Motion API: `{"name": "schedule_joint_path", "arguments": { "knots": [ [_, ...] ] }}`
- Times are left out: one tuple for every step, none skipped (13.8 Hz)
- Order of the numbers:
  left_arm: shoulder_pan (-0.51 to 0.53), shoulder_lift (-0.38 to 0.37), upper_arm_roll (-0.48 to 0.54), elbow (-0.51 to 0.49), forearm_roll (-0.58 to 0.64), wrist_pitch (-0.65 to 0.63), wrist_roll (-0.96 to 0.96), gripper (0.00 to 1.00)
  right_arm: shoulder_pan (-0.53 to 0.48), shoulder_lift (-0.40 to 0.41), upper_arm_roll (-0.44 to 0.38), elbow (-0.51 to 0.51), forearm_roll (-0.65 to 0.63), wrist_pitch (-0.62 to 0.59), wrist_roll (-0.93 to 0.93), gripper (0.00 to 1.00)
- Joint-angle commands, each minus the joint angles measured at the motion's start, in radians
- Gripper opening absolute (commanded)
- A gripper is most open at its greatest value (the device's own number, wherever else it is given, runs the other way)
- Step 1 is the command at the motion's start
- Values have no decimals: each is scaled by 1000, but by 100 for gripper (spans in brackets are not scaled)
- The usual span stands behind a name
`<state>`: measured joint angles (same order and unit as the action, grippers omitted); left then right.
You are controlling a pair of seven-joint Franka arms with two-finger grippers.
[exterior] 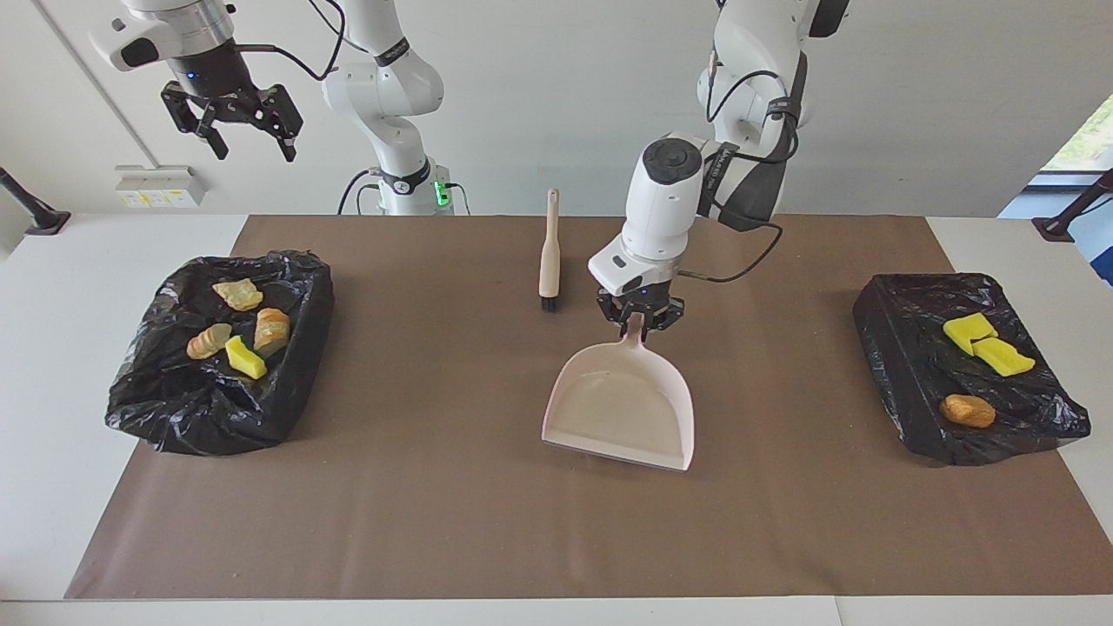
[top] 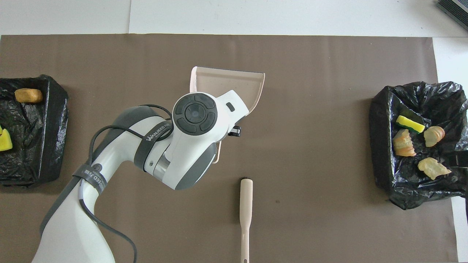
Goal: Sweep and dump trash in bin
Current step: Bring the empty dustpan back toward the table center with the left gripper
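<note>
My left gripper (exterior: 639,320) is shut on the handle of the empty beige dustpan (exterior: 622,417), held low over the middle of the brown mat. In the overhead view the wrist hides the grip and only the pan's mouth (top: 234,82) and the end of its handle show. All the trash lies in two black-bag-lined bins. The bin (exterior: 896,348) at the left arm's end holds two yellow sponge chunks (exterior: 969,330) and a brown piece (exterior: 967,410). The bin (exterior: 200,417) at the right arm's end holds bread pieces (exterior: 272,329) and a yellow sponge (exterior: 246,357). My right gripper (exterior: 233,122) hangs open high above that end.
The beige brush (exterior: 549,252) with black bristles lies on the mat (exterior: 435,522), nearer to the robots than the dustpan, its handle pointing at them. White table surface borders the mat on all sides but the robots'.
</note>
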<state>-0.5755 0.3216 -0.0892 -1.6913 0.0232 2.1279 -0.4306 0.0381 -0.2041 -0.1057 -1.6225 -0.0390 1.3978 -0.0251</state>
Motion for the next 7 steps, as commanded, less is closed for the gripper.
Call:
{"name": "schedule_joint_path", "arguments": {
  "knots": [
    [-44,56,23,79,-20,10,-13,0,-1,-15,3,-13,-5,0,-13,100],
    [-47,68,23,90,-20,12,-13,0,-1,-15,1,-13,-5,0,-13,100],
    [-52,82,23,93,-20,13,-14,0,-1,-15,1,-13,-5,0,-13,100],
    [-69,108,25,113,-11,9,-37,0,-1,-15,1,-13,-5,0,-13,100],
    [-96,153,26,146,-6,10,-80,0,-1,-15,1,-13,-5,-2,-13,100],
    [-113,199,29,194,3,-2,-130,0,-1,-15,1,-13,-5,0,-13,100],
    [-115,207,28,211,10,-8,-149,0,-1,-15,1,-13,-5,0,-13,100]
  ]
}}
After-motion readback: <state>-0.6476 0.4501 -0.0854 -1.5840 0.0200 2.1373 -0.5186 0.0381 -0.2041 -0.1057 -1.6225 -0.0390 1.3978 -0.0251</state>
